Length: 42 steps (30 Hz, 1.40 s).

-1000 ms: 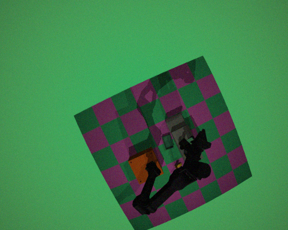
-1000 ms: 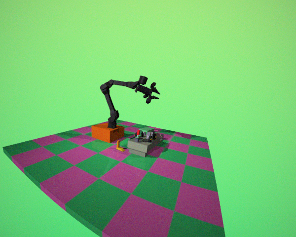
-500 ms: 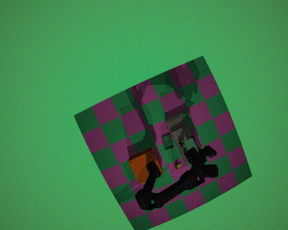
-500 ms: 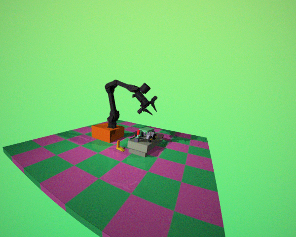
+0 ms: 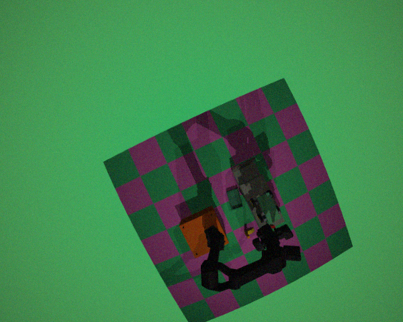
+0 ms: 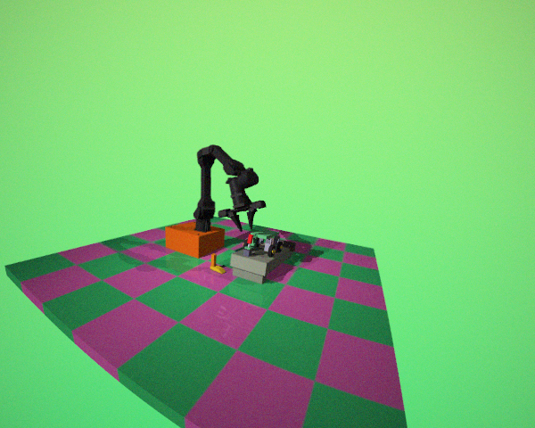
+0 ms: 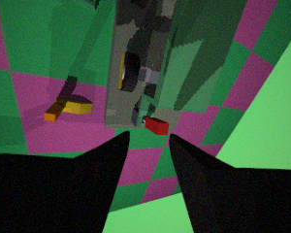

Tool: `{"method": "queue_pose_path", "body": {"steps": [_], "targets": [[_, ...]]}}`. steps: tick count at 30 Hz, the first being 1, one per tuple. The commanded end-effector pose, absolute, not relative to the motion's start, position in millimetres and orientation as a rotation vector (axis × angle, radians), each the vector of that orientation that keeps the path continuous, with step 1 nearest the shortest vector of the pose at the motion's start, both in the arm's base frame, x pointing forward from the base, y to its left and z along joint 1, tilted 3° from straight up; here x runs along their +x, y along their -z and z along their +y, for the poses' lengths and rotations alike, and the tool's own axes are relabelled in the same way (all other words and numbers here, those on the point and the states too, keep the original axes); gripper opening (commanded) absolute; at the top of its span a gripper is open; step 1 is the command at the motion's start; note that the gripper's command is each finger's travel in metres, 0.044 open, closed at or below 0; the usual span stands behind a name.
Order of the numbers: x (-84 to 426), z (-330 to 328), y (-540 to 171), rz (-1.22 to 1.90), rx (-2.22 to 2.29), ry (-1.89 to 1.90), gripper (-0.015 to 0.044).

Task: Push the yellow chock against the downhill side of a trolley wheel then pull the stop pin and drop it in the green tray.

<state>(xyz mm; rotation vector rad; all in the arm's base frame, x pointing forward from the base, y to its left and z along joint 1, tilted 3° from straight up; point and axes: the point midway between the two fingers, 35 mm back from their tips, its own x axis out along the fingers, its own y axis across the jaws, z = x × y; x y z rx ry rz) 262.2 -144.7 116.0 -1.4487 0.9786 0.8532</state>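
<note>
The trolley (image 5: 271,204) (image 6: 260,235) (image 7: 194,58), with a green top, stands on the grey ramp (image 5: 249,173) (image 6: 249,266) (image 7: 113,97). One dark wheel (image 7: 131,72) shows. The red-headed stop pin (image 5: 272,227) (image 6: 250,239) (image 7: 156,125) is at the trolley's uphill end. The yellow chock (image 5: 250,231) (image 6: 218,268) (image 7: 79,107) rests on the table beside the ramp, orange handle up; its rubber base cannot be made out. The green tray (image 5: 234,198) lies beside the ramp. My gripper (image 6: 246,229) (image 7: 149,136) is partly open and empty, pointing down above the pin end.
The arm stands on an orange base block (image 5: 193,239) (image 6: 180,242), on the same side of the ramp as the tray and chock. The checkered table (image 5: 149,159) (image 6: 203,317) has open edges all round. The arm's shadow falls across it and the ramp.
</note>
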Motion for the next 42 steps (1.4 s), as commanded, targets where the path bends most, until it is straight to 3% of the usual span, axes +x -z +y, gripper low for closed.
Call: {"method": "queue_pose_path", "body": {"steps": [1,10,42], "targets": [[226.2,-162.7,-92.6,1.106,-1.310,-0.908,0.0190],[155.3,-177.3,-59.8,1.276,-1.008,-1.005,0.0190],[155.9,-175.6,-2.9,1.278,-1.001,-1.007,0.0190]]}}
